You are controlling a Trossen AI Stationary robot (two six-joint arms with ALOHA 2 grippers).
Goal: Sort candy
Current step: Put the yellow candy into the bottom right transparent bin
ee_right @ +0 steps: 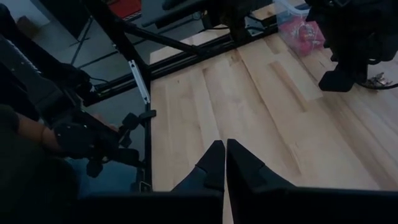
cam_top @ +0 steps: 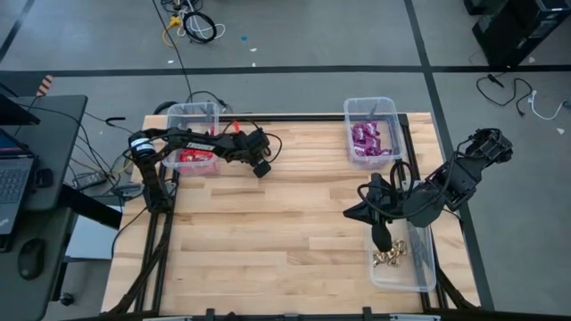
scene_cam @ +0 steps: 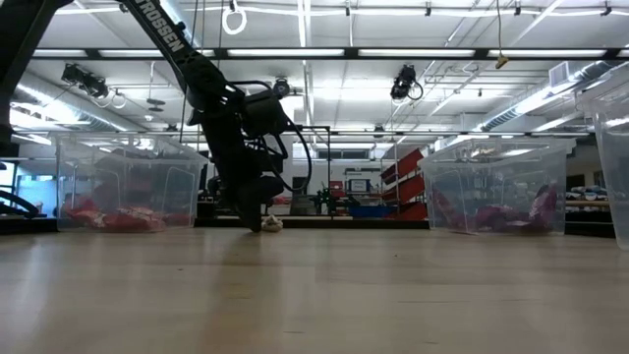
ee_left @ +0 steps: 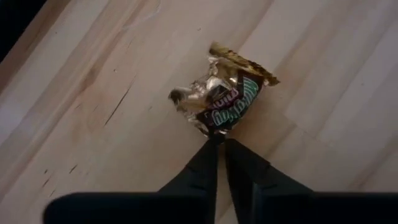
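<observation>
Gold candy (ee_left: pixel 222 93) at left hand (ee_left: pixel 221 142) fingertips, apparently pinched.

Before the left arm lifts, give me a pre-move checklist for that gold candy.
1. Left claw on the gold candy: ok, fingers nearly together at its wrapper edge.
2. Firm pinch on the wrapper: cannot tell, only the tips meet it.
3. Candy off the table: not ok, it lies on the wood.
4. Gold bin ready: ok, gold pieces already inside, at the table's right edge.
5. Path to that bin: not ok, right claw hangs shut at the bin's near side.
6. Other bins sorted: ok, red bin holds red, purple bin holds purple.
</observation>
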